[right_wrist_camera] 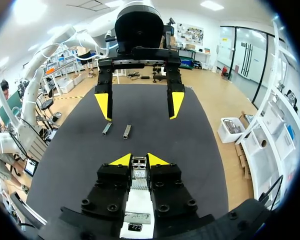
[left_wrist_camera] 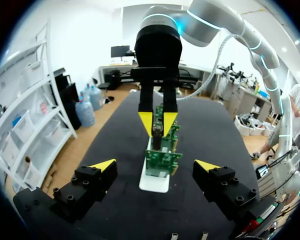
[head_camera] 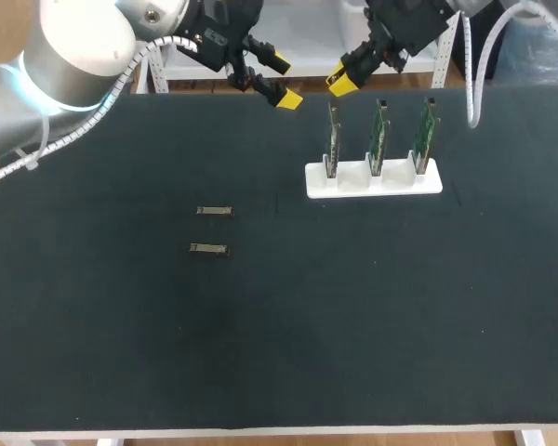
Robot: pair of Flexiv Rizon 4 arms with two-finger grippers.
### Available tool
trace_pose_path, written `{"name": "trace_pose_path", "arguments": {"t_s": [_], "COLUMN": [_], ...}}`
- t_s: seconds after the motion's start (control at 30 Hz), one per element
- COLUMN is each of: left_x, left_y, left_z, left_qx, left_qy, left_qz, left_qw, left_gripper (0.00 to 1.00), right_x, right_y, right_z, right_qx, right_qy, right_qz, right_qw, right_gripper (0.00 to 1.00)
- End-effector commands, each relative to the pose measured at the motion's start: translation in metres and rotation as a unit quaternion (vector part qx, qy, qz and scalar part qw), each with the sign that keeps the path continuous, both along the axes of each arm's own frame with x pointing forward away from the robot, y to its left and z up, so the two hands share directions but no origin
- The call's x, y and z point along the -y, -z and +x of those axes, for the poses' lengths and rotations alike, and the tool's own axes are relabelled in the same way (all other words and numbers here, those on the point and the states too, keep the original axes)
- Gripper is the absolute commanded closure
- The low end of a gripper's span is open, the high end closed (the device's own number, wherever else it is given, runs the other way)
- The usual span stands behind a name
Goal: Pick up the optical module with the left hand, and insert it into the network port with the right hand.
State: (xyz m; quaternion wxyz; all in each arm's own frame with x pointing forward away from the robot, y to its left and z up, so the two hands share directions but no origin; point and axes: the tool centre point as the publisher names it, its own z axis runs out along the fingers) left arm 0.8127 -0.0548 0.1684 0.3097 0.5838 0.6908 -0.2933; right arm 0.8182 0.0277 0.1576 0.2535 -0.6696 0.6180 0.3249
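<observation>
- One optical module (head_camera: 215, 211) lies flat on the black worktop (head_camera: 353, 325). A second optical module (head_camera: 209, 248) lies just beside it, parallel and not touching. Nothing has hold of either.
- The left gripper (head_camera: 282, 81) hangs at the edge of the worktop where the arms come in, well apart from both modules. Its fingers are spread wide and hold nothing.
- The right gripper (head_camera: 342, 84) hangs near the left one, just above the end of a row of three circuit boards (head_camera: 333, 139). Its fingers stand close together with only a narrow gap. As far as I can make out they pinch nothing, and the boards merely show through the gap.
- The boards stand upright in a white holder (head_camera: 372, 184), well apart from the modules. The network port must sit on one of them, but it is too small for me to pick out.
- To my eye the job is at its very first step, with the pick-up not yet begun.
- Next, I'd expect the left arm to cross to one module, set its open fingers either side of the long edges, come down and close.
- The module is slim and lies low, so the fingers would need to reach almost to the worktop and grip squarely. One end should be left free for the right gripper to take.
</observation>
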Motion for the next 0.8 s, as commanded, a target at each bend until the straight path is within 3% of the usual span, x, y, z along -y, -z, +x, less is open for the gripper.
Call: {"name": "trace_pose_path", "arguments": {"t_s": [0.03, 0.07, 0.1, 0.43, 0.8], "left_x": [0.000, 0.000, 0.000, 0.000, 0.000], "left_y": [0.000, 0.000, 0.000, 0.000, 0.000], "left_z": [-0.001, -0.001, -0.001, -0.001, -0.001], "left_qx": [0.000, 0.000, 0.000, 0.000, 0.000], "left_qy": [-0.001, -0.001, -0.001, -0.001, -0.001], "left_qz": [0.001, 0.001, 0.001, 0.001, 0.001], "left_qw": [1.000, 1.000, 1.000, 1.000, 1.000], "left_gripper": [0.00, 0.00, 0.00, 0.00, 0.00], "right_x": [0.000, 0.001, 0.001, 0.002, 0.009], "right_y": [0.001, 0.002, 0.002, 0.000, -0.016], "right_z": [-0.001, -0.001, -0.001, 0.001, 0.007], "right_qx": [-0.001, 0.000, 0.000, 0.002, -0.020], "right_qy": [0.002, 0.003, 0.004, 0.009, 0.018], "right_qz": [-0.002, -0.002, -0.002, 0.000, 0.040], "right_qw": [1.000, 1.000, 1.000, 1.000, 0.999], "right_gripper": [0.52, 0.15, 0.02, 0.00, 0.00]}}
